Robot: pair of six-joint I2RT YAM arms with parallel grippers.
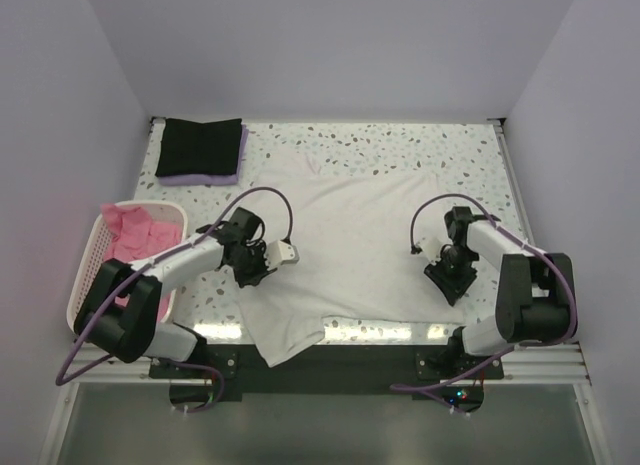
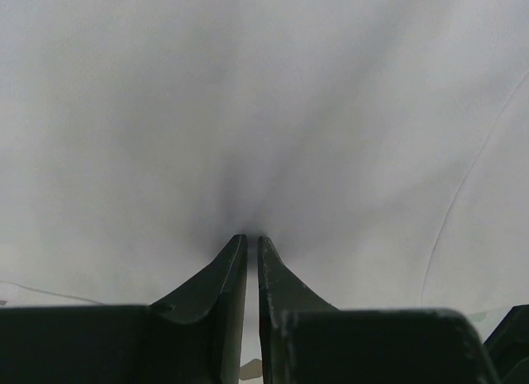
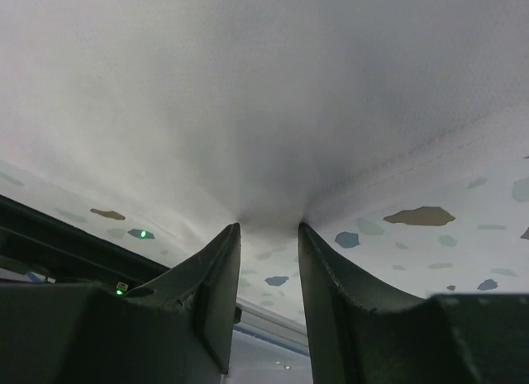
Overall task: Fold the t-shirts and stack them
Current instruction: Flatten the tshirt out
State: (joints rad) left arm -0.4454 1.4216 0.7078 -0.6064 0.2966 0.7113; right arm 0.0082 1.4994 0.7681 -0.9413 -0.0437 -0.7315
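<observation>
Left gripper [image 2: 252, 238] jaws pinch the white t-shirt [image 1: 350, 235], spread flat mid-table; right gripper [image 3: 269, 227] jaws stand narrow astride its right edge (grip unconfirmed). Step in hand: grasping for a fold. The next move likely calls for an even, simultaneous lift.

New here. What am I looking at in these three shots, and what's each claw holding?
Two robot arms, bolted at the near edge of the table. One picture looks down from above; the other two come from a camera on each wrist, past its own fingers. On the table: a spread white t-shirt, a folded black t-shirt on a lavender one, a white basket of pink shirts. The left gripper is pinched shut on the white t-shirt. The right gripper's fingers straddle its edge, gap showing; grip unclear.
</observation>
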